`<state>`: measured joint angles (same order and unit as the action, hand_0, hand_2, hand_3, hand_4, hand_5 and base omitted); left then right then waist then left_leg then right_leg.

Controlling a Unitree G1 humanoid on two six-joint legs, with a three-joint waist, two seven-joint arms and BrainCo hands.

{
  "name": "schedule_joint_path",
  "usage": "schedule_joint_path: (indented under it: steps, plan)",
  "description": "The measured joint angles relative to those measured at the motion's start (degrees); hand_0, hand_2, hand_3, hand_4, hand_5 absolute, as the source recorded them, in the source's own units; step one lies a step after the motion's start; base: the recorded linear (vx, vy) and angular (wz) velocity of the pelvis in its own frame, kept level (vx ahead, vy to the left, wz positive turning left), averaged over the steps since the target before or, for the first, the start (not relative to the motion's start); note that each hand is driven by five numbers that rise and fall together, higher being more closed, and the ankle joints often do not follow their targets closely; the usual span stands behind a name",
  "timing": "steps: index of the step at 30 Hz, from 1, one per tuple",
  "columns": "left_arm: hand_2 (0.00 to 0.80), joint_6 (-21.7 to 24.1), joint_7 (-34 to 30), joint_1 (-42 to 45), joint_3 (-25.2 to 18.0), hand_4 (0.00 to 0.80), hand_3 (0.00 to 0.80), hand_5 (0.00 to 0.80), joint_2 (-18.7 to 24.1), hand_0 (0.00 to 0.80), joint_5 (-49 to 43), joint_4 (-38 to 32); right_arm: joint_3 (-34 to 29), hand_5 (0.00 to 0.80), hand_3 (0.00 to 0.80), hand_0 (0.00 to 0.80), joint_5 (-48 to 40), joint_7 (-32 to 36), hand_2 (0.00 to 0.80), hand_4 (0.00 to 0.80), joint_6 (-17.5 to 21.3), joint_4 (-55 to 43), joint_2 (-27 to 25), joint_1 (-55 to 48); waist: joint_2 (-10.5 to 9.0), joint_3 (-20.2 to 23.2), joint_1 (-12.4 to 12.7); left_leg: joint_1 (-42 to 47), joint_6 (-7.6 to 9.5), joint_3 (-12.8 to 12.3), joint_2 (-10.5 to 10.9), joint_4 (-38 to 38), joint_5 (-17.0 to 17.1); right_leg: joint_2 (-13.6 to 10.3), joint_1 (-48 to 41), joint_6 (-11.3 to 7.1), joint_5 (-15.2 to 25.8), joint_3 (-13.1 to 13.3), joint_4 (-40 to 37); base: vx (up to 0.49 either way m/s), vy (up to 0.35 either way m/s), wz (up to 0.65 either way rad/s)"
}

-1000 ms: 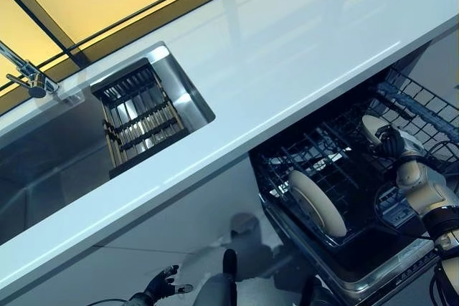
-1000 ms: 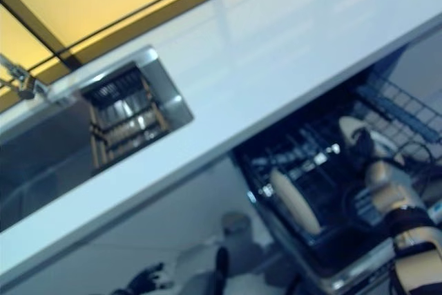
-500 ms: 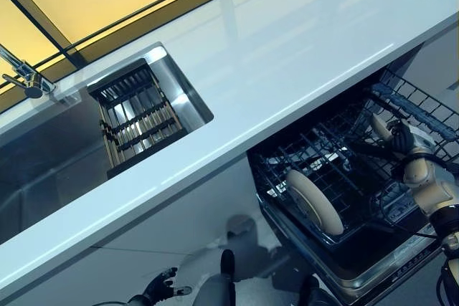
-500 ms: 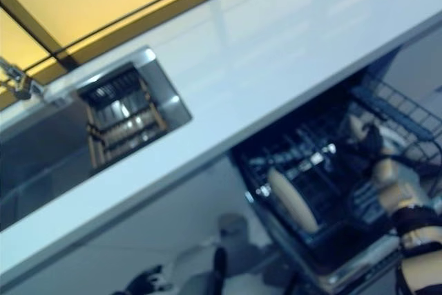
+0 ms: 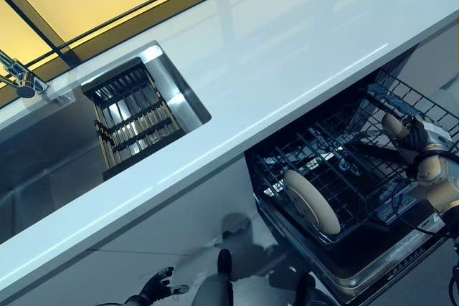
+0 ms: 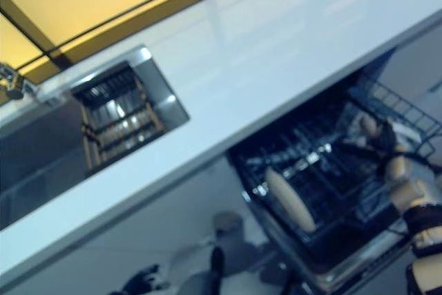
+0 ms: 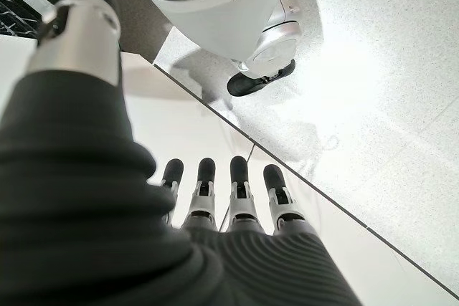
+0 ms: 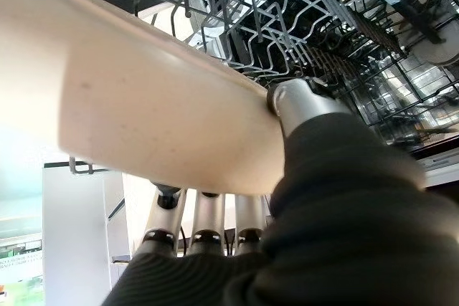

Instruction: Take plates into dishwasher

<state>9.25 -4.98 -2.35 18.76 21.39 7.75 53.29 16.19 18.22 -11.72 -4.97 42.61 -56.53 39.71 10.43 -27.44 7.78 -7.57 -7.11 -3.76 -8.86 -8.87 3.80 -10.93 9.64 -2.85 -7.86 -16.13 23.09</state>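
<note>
Plates: one cream plate [image 5: 311, 201] already stands on edge in the lower rack [image 5: 337, 177] of the open dishwasher [image 5: 373, 263], toward its front. A second plate [image 8: 143, 105] is in the right robot hand [image 5: 414, 137], at the far right side of the same rack.
Right robot hand: its thumb lies over the plate's face and the fingers [image 8: 208, 223] go behind the rim, so it pinches the plate. The plate is held over the rack wires, tilted; I cannot tell if its edge already touches them.
Left robot hand: it hangs low by the floor [image 7: 373, 105], under the counter [image 5: 272, 69], with fingers [image 7: 240, 184] straight and holding nothing. It is idle.
Step in hand: placing the held plate in the rack, as I judge it.
How to do it well: turn the plate upright so that its rim points down between two rows of tines, and not across them. Lower it slowly until the rim sits in a slot and the tines carry it. Only then should the thumb loosen, and the hand should go out upward along the plate, not sideways, so that the plate is not tipped.
Risk: if the hand lets go while the plate is tilted, the plate may slide flat on the wires.
Sink: the sink [image 5: 43, 155] in the counter holds a dark grid rack [image 5: 136, 116]; I see no plate in it.
</note>
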Motion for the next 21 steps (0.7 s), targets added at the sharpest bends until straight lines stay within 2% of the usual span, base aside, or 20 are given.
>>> schedule_joint_path:
  steps: [15, 19, 21]
  plan:
    - [0.000, 0.0, 0.0, 0.0, -0.3, 0.000, 0.000, 0.000, 0.2, 0.000, 0.0, 0.0, 0.0, 0.800, 0.800, 0.800, 0.7, 0.3, 0.800, 0.800, 0.6, -0.8, -0.4, 0.0, -1.13, -0.1, 2.4, -0.1, -0.08, -0.6, -0.6, 0.3, -0.1, 0.7, -0.1, 0.06, 0.7, 0.1, -1.7, -0.001, -0.004, -0.01]
    - [0.000, 0.1, 0.0, 0.1, -0.3, 0.000, 0.000, 0.000, 0.2, 0.000, 0.0, -0.3, -0.4, 0.800, 0.800, 0.800, -1.7, 0.1, 0.800, 0.800, 1.2, -4.4, -0.4, 0.0, -1.24, -0.2, 2.3, -0.1, -0.16, -0.7, -0.6, 0.4, -0.1, 0.8, -0.2, 0.03, 0.9, 0.1, -2.1, 0.000, 0.000, 0.00]
    - [0.000, 0.0, 0.0, 0.1, -0.3, 0.000, 0.000, 0.000, 0.2, 0.000, 0.0, -0.4, -2.6, 0.800, 0.800, 0.800, -3.2, 0.2, 0.800, 0.800, 1.3, -8.6, -0.1, -0.7, -1.31, -0.2, 2.3, -0.2, -0.18, -0.8, -0.7, 0.5, -0.2, 1.0, -0.4, -0.08, 1.3, 0.1, -2.9, 0.000, 0.000, 0.00]
